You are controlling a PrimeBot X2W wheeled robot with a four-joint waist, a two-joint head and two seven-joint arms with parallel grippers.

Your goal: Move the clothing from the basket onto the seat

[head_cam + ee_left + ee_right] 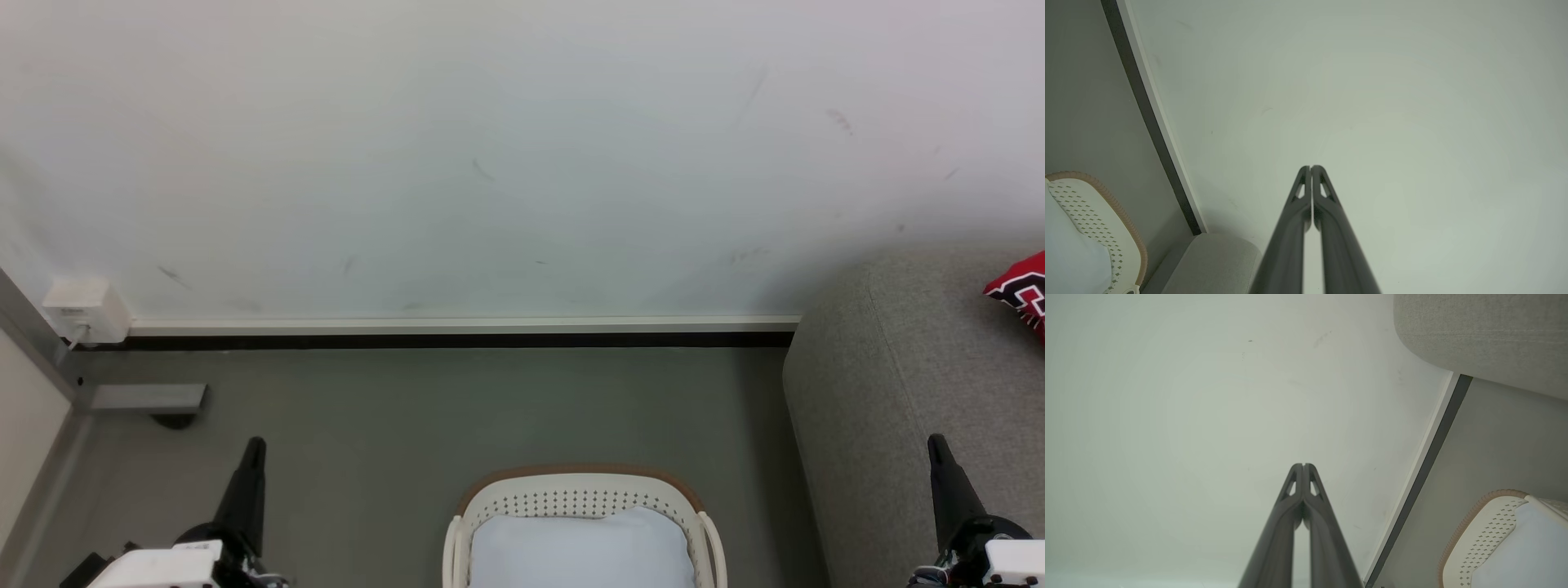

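Seat: big grey woven-fabric sofa [898, 384], at the right.
Basket: oval cream plastic laundry basket [580, 476]; we see pale bluish-white clothing [584, 543] inside.
Clothing: the pale bluish-white cloth in the basket.
End effectors: the right and the left end effector [255, 445] are clenched, empty.

This is a home-like room, a living-room corner by its furnishings. A big grey woven-fabric sofa [898, 384] with rounded edges stands against a plain white wall [490, 163] marked with faint scuffs. Beside it, a cream plastic laundry basket [584, 494] with a brown rim sits on the smooth grey floor [392, 416]. A red cushion [1024, 290] with a black-and-white pattern lies on the sofa. A white skirting board [457, 324] runs along the wall's foot. A small white box [86, 310] low on the wall may be a socket.
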